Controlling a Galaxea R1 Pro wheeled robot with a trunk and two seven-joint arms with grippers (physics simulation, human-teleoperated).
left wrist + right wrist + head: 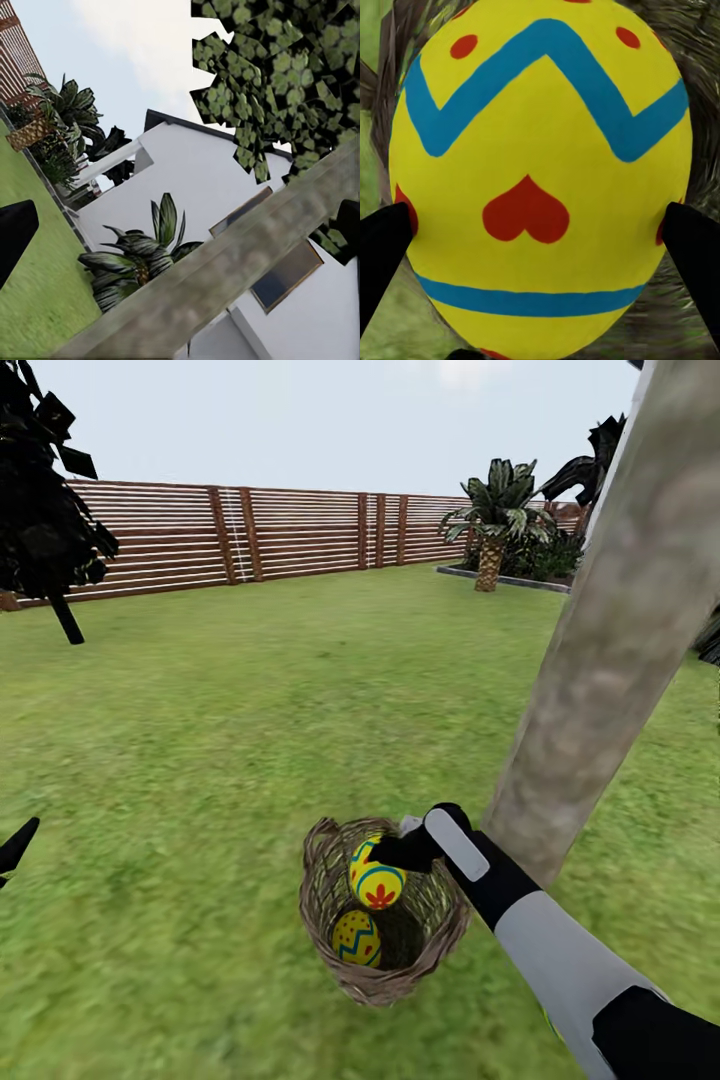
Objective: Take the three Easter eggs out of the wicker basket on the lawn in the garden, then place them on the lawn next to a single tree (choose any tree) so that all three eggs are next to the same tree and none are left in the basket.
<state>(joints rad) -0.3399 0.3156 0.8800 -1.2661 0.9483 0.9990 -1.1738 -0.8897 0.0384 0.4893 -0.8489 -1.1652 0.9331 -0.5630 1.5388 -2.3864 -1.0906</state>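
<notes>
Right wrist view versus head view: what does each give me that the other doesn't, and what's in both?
Right wrist alone: the egg's red heart mark, and both fingertips at its sides. Head alone: a second egg in the wicker basket, the tree trunk beside it, the fence and the open lawn. Both: the right gripper around the upper egg, inside the basket.

tree trunk just beside wicker basket, open lawn on other sides
</notes>
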